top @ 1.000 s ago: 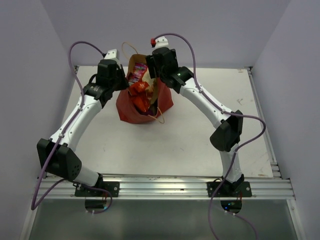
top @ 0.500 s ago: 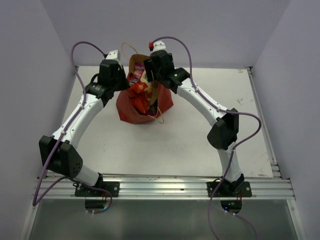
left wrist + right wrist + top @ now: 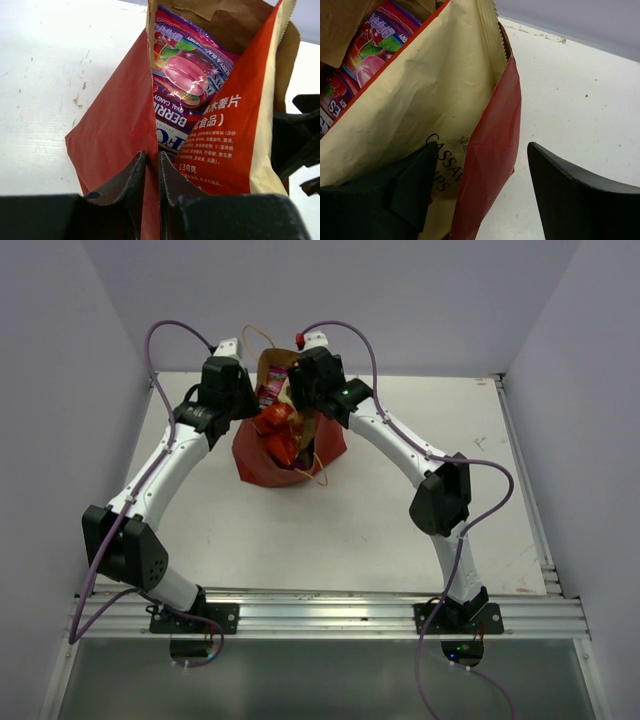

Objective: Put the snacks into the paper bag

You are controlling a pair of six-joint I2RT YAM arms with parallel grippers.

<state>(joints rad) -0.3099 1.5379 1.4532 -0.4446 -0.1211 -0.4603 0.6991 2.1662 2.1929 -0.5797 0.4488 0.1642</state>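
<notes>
The reddish-brown paper bag (image 3: 290,465) stands at the table's far middle with packets sticking out of its mouth. My left gripper (image 3: 247,406) is at its left rim; in the left wrist view it (image 3: 151,161) is shut on the bag's red wall (image 3: 110,130). A purple candy pack (image 3: 186,75) and the beige-orange chip packet (image 3: 235,135) stand inside. My right gripper (image 3: 300,392) is at the right rim, open (image 3: 481,150), straddling the bag wall (image 3: 495,125), one finger against the beige packet (image 3: 430,95). The purple pack also shows there (image 3: 370,47). Other snacks are hidden.
The white table (image 3: 400,510) lies around the bag. A looped string handle (image 3: 318,472) hangs at the bag's near side, another (image 3: 252,336) rises behind it. A raised rail (image 3: 520,470) runs along the table's right edge.
My right arm has swung left, bringing its gripper further over the bag's right rim. My left gripper has stayed at the left rim, shifting only slightly.
</notes>
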